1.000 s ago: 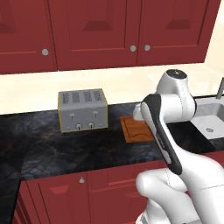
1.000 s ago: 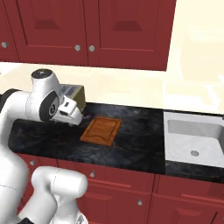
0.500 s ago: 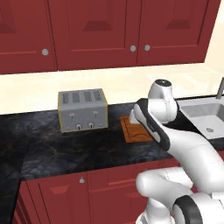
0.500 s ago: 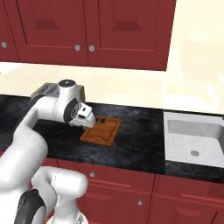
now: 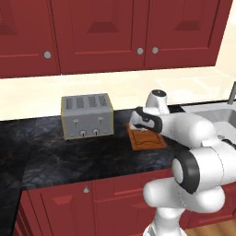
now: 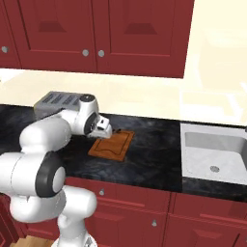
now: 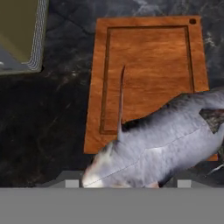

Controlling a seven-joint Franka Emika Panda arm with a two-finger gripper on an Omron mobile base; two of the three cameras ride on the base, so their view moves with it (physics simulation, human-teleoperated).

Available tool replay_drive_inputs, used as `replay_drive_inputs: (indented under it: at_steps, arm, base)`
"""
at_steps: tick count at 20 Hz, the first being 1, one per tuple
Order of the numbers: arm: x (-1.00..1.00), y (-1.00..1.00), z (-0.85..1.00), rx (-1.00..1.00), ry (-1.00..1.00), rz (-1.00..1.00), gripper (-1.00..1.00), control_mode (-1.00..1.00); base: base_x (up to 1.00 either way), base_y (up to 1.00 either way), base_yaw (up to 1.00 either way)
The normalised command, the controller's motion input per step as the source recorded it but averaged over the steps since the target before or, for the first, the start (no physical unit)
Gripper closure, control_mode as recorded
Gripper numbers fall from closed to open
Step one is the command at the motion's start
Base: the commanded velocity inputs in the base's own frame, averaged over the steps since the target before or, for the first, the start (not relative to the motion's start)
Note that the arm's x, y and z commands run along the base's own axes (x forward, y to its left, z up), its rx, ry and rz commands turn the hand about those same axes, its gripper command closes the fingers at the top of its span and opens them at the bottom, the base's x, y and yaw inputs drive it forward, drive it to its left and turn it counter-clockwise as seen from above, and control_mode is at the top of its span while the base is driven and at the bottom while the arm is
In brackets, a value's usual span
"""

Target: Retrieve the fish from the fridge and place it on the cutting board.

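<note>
The hand view looks straight down on the cutting board [image 7: 148,74], with its groove near the edge and a small hole at one corner, and on the fish [image 7: 157,144] hanging above the board's near edge, close to the camera. The two base views do not resolve the fish; they show the gripper [image 5: 138,123] over the wall-side end of the cutting board [image 5: 147,140] on the dark countertop [image 5: 69,156], beside the toaster [image 5: 87,115].

In the hand view the fish's long axis runs across the picture, roughly along the board's near short edge, pale end at lower left, darker end at right. A thin fin points toward the board's middle.

The fingertips show on either side of the fish, so the jaws are holding it.
</note>
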Motion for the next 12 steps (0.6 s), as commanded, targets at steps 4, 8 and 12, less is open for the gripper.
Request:
replay_drive_inputs:
  at_steps: [4, 8, 12]
  arm:
    - [1.00, 0.00, -0.74, 0.00, 0.03, 0.09, 1.00, -1.00]
    - [1.00, -0.12, -0.52, 0.00, 0.00, 0.09, 1.00, -1.00]
    - [1.00, -0.31, -0.32, 0.00, 0.00, 0.08, -1.00, -1.00]
  base:
    - [0.00, 0.00, 0.00]
    - [0.00, 0.00, 0.00]
    - [0.00, 0.00, 0.00]
